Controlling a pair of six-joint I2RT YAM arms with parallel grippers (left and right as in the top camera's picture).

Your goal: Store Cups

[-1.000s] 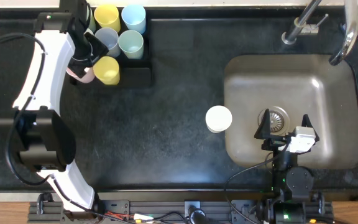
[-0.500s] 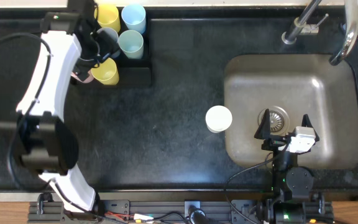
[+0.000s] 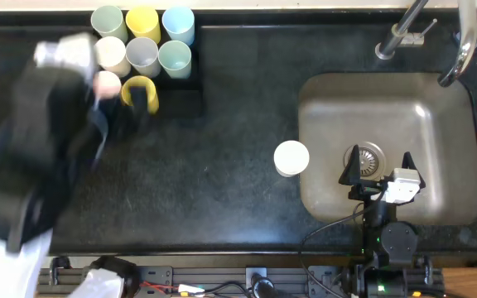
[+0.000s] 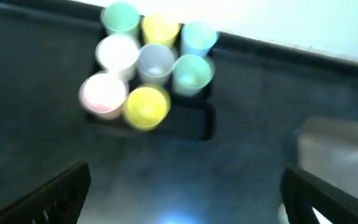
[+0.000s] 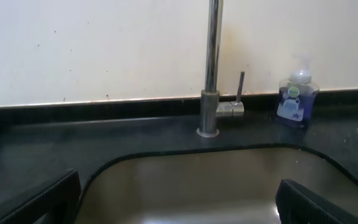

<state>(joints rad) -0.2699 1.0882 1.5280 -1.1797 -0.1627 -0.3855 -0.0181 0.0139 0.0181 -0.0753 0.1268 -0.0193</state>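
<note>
Eight plastic cups stand upright, mouths up, packed rim to rim in a black holder [image 3: 182, 101] at the far left of the counter [image 3: 214, 199]. The far row, left to right, is a green cup [image 3: 106, 18], a yellow cup [image 3: 142, 21] and a pale blue cup [image 3: 178, 20]. The middle row is a white cup [image 3: 111, 54], a grey-blue cup [image 3: 143, 53] and a mint cup [image 3: 175, 57]. The near row is a pink cup [image 3: 106, 83] and a second yellow cup [image 3: 134, 86]. A lone white cup [image 3: 291, 157] stands well apart to the right, just beside the sink's [image 3: 437, 91] left rim.
</note>
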